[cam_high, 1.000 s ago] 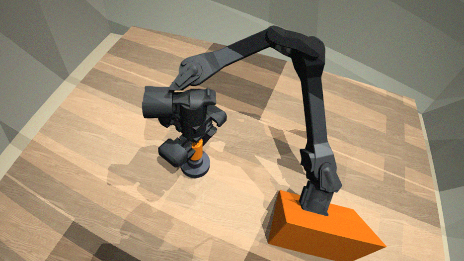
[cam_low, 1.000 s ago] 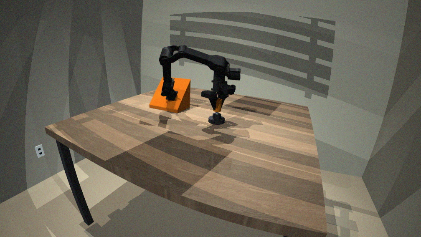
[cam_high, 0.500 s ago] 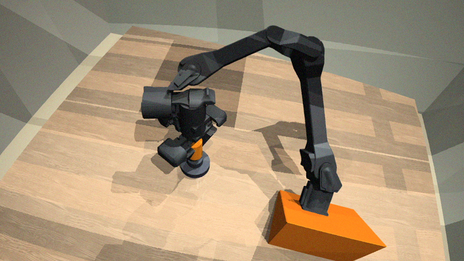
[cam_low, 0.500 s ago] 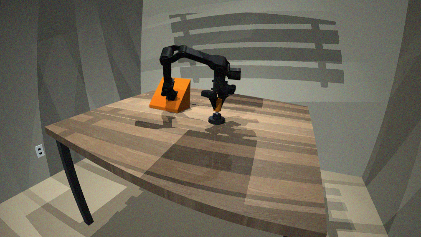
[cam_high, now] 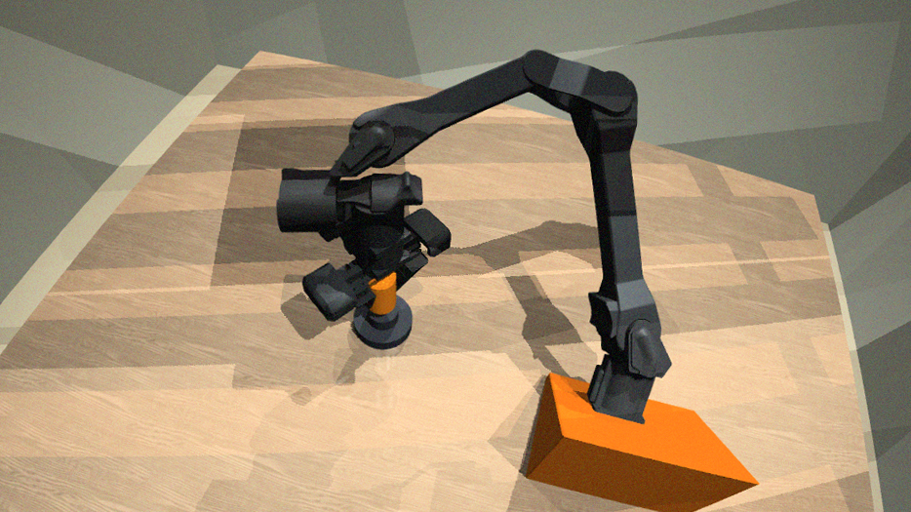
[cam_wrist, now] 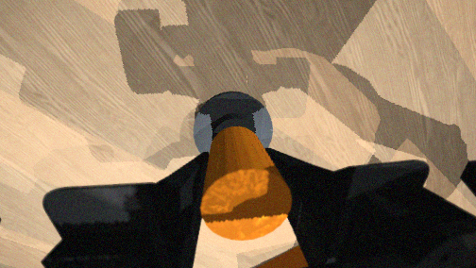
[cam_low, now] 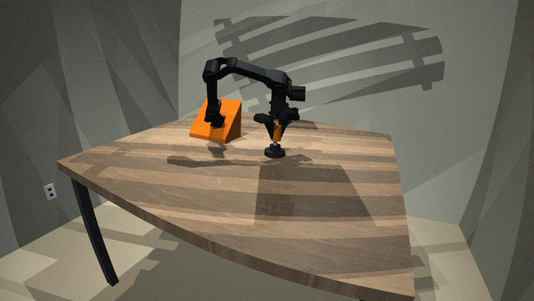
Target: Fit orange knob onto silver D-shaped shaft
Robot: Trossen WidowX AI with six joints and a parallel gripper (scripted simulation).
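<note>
1 gripper [cam_high: 383,285] [cam_low: 276,130] [cam_wrist: 236,156], ours, clamped on 1 orange knob [cam_high: 383,293] [cam_low: 276,133] [cam_wrist: 243,189] | knob above 1 round pedestal [cam_high: 401,329] [cam_low: 274,152] [cam_wrist: 265,127] | we see 1 silver shaft [cam_low: 275,143] between them | we count 1 orange wedge block [cam_high: 615,460] [cam_low: 233,119]

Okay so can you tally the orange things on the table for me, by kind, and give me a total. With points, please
Orange knob [cam_high: 382,296] [cam_low: 276,133] [cam_wrist: 246,189], held in the jaws: 1
Orange wedge-shaped block [cam_high: 664,439] [cam_low: 233,115] under the arm's base: 1
Total: 2
</note>
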